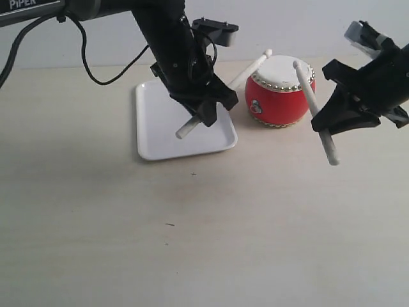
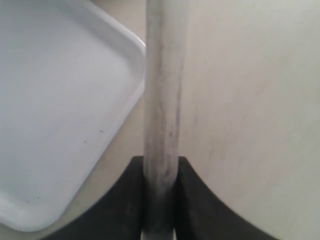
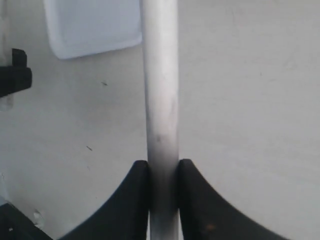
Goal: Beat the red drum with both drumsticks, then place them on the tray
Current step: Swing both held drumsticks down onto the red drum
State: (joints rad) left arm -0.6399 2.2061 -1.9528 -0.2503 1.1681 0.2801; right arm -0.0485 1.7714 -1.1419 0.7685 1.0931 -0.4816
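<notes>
Since these slim, pale wooden sticks (image 2: 162,100) look light, stiff and smooth, I judge they could swivel unless pinched low on the shaft, as now. The left end effector (image 1: 203,116) is clamped on the left drumstick (image 1: 186,130) above the flat white plastic tray (image 1: 153,137); the right end effector (image 1: 327,121) nips the right drumstick (image 1: 305,86), tip over the glossy red barrel drum (image 1: 276,102). Whitish paint, scuffed grey.
</notes>
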